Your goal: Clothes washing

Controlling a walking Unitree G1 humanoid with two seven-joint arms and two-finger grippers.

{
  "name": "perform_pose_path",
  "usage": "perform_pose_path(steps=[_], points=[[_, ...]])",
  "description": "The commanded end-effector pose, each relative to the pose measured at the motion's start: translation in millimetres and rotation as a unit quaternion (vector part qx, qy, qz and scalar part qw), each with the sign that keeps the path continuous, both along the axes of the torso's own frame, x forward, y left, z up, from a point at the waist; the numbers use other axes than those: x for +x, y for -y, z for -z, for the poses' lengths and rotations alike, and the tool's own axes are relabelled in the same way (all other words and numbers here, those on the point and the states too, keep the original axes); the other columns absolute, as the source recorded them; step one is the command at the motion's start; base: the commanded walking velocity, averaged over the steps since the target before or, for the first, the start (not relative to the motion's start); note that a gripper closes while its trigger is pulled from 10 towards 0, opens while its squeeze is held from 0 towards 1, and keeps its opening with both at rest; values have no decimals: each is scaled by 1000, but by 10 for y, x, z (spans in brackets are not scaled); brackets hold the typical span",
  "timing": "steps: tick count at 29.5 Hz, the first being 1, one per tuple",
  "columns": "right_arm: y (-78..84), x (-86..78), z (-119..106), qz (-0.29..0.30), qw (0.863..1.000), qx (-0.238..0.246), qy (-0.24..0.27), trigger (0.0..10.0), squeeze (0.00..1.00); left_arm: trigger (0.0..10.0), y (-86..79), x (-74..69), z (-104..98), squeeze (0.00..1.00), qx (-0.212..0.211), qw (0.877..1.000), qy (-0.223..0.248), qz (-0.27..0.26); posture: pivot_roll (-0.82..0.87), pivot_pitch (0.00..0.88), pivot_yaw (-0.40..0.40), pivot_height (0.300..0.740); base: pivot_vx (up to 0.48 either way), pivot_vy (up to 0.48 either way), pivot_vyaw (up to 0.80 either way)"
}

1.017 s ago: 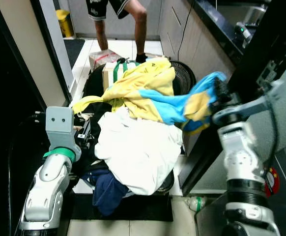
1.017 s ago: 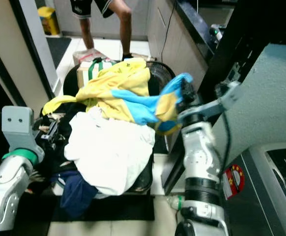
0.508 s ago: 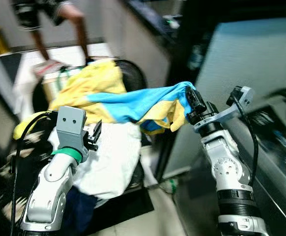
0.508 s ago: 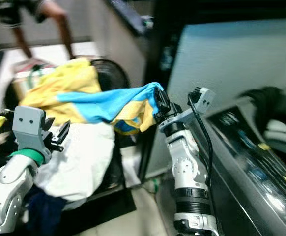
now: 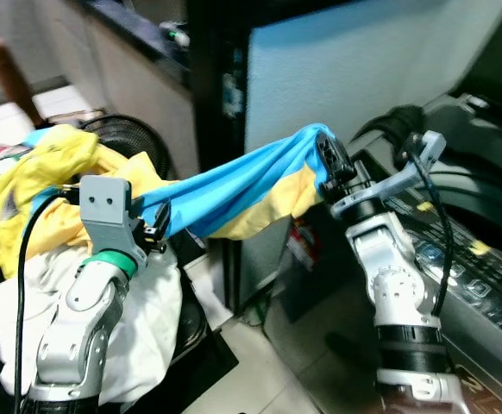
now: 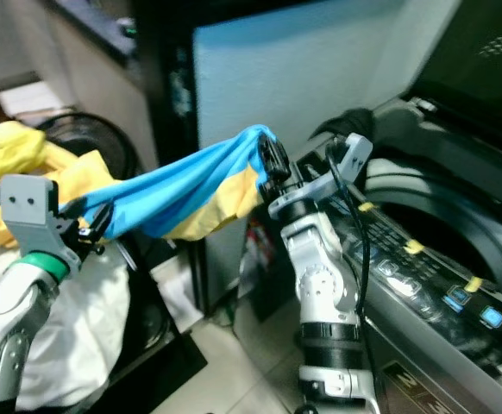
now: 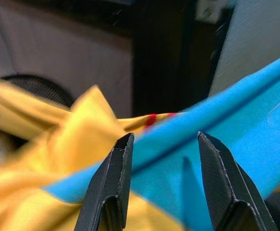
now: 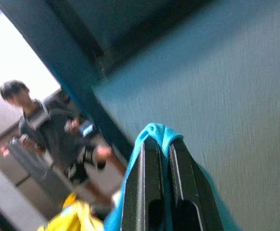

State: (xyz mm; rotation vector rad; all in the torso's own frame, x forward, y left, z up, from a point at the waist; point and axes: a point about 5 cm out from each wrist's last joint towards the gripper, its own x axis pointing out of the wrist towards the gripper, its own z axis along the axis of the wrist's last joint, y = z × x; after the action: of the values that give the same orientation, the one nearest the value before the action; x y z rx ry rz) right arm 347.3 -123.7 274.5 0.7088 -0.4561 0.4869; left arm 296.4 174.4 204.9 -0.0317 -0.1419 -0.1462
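Blue-and-yellow garment (image 5: 234, 185) stretched taut between laundry pile (image 5: 27, 172) and right gripper (image 5: 327, 159), fingers pinched on blue end. Risk: tail snags on pile, drags white cloth (image 5: 147, 336) out or slips from pinch. Left gripper (image 7: 164, 187) spread, beneath cloth. Right arm raised toward washer (image 6: 441, 233) beyond.

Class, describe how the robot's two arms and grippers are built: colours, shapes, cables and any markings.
Both arms are silver, made of rounded segments. The left arm has a green band below a boxy grey wrist block with two small holes, and a black cable looping beside it. The right arm has black joint rings and a black cable arching from its wrist. The left gripper and right gripper each have two long black fingers.
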Motion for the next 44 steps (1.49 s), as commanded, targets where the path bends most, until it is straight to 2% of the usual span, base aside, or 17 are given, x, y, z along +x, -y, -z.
perform_pose_path(steps=[1,3,4,6,7,8,9,10,12,14,16,18,23,29,35,36,44], points=[[7,-47,-218,4,999,11,38,10000,0,10000,-31,-7,19,0,-5,1000,-2,-13,160,17,33,740,0,0,-800],[9,-90,-749,21,994,22,108,10000,0,10000,-62,-9,-11,0,-8,1000,5,-23,163,18,28,740,0,0,-800],[9,-90,-749,21,994,22,108,10000,0,10000,-62,-9,-11,0,-8,1000,5,-23,163,18,28,740,0,0,-800],[187,-161,-1287,86,979,76,170,10000,0,10000,-78,-21,-29,0,-6,1000,9,-27,161,17,24,740,0,0,-800],[187,-161,-1287,86,979,76,170,10000,0,10000,-78,-21,-29,0,-6,1000,9,-27,161,17,24,740,0,0,-800],[284,-177,-1429,117,971,93,184,10000,0,10000,-78,-21,-34,0,-6,1000,10,-28,163,18,21,740,0,0,-800],[284,-177,-1429,117,971,93,184,10000,0,10000,-78,-21,-34,0,-6,1000,10,-28,163,18,21,740,0,0,-800],[352,-178,-1488,147,966,84,193,10000,0,10000,-77,-22,-42,0,-5,1000,10,-28,163,18,19,740,0,0,-800],[352,-178,-1488,147,966,84,193,10000,0,10000,-77,-22,-42,0,-5,1000,10,-28,163,18,19,740,0,0,-800],[348,-133,-1436,172,966,53,186,10000,0,10000,-72,-22,-63,0,-4,1000,13,-28,164,15,17,740,0,0,-800],[348,-133,-1436,172,966,53,186,10000,0,10000,-72,-22,-63,0,-4,1000,13,-28,164,15,17,740,0,0,-800],[278,-87,-1316,172,970,37,165,10000,0,10000,-72,-16,-81,0,-3,999,15,-29,166,16,18,740,0,0,-800],[214,-41,-1208,171,975,20,144,10000,0,10000,-76,-14,-89,0,-1,999,16,-31,166,16,18,740,0,0,-800],[95,75,-981,159,982,-26,102,10000,0,10000,-91,-8,-96,0,1,999,16,-36,166,19,20,740,0,0,-800],[26,115,-859,148,984,-48,82,10000,0,10000,-108,-8,-86,0,2,999,10,-43,167,20,17,740,0,0,-800],[-36,131,-806,134,986,-67,73,10000,0,10000,-118,-7,-87,0,4,999,8,-47,165,22,16,740,0,0,-800],[-204,138,-702,100,987,-107,61,10000,0,10000,-166,-15,-133,0,13,997,23,-70,166,23,8,740,0,0,-800]])
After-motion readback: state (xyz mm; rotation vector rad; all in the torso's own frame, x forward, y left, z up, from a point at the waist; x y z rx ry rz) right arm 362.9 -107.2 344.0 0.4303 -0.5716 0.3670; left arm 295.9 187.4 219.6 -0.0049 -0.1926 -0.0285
